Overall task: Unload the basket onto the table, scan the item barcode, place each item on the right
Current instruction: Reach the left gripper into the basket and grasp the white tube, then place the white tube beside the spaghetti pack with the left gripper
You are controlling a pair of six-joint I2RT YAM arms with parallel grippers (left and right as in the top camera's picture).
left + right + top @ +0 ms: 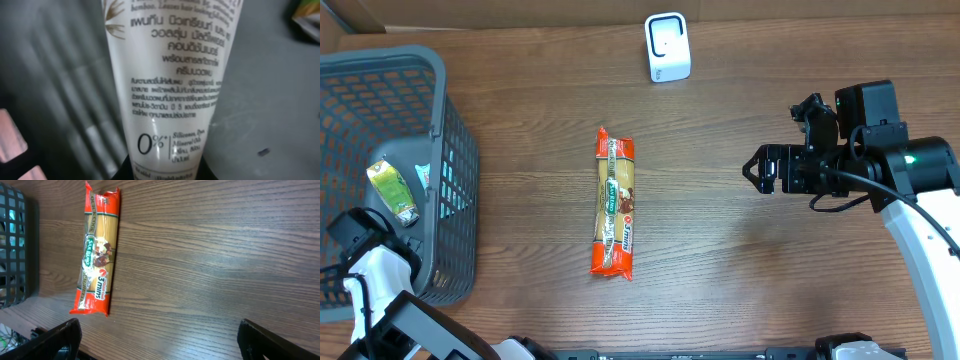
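L hand [165, 176] is closed on the flat end of a white tube [167, 75] w/ Thai print. The tube runs straight out from the hand, inside the grey basket [450, 140]. R hand [752, 168] hangs wide open, nothing in it, above the surface [740, 290]. Orange pasta pack [616, 205] lies flat ahead of R hand, well apart. White scanner [667, 47] stands farther off.

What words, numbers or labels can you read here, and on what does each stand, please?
"0%": on the white tube.
"3mm": on the spaghetti pack, near one red end.
Thai lines and small print on the tube: too blurred to quote.
Green label on the pack: too small.
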